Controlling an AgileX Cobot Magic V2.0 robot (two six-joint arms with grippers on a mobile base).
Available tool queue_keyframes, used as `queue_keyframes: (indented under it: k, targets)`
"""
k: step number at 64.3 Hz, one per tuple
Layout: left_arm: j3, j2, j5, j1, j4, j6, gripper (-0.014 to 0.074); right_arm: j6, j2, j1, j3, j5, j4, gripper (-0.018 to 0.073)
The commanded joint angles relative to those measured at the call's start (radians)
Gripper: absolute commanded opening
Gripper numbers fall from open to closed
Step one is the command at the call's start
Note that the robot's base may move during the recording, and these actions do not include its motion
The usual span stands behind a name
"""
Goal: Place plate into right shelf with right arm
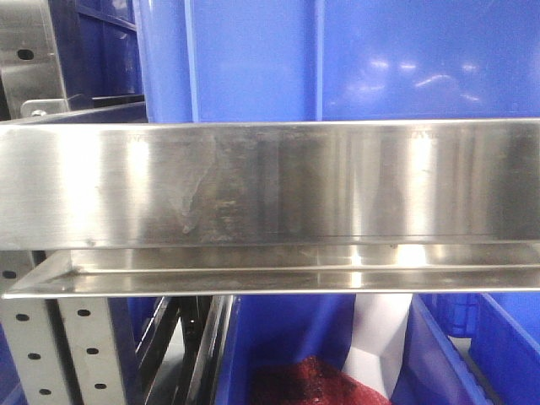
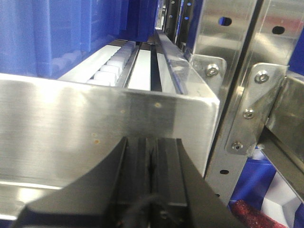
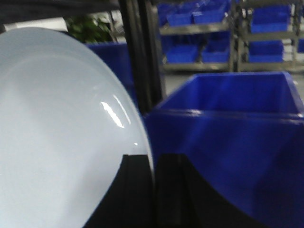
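A glossy white plate fills the left of the right wrist view, held on edge. My right gripper is shut on the plate's rim, one black finger on each face. A blue bin stands right behind it. In the front view the steel shelf's broad front lip spans the frame, with blue bins above. My left gripper is shut and empty, close to a steel shelf lip. Neither arm nor the plate shows in the front view.
Hole-punched uprights stand right of the left gripper. Under the lip a blue bin holds red mesh and a white sheet. Far racks of blue bins and a dark post lie beyond the plate.
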Motion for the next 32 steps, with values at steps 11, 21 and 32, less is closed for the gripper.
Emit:
queue_keyframes:
  k: [11, 21, 32]
  targets:
    - [0.009, -0.006, -0.088, -0.002, 0.0, -0.006, -0.0047, -0.007, 0.137, -0.084, -0.071, -0.085, -0.039, 0.007]
    - [0.009, -0.006, -0.088, -0.002, 0.0, -0.006, -0.0047, -0.007, 0.193, -0.134, -0.072, -0.062, -0.039, 0.0078]
    - [0.009, -0.006, -0.088, -0.002, 0.0, -0.006, -0.0047, -0.007, 0.228, -0.143, -0.072, -0.004, -0.039, 0.0237]
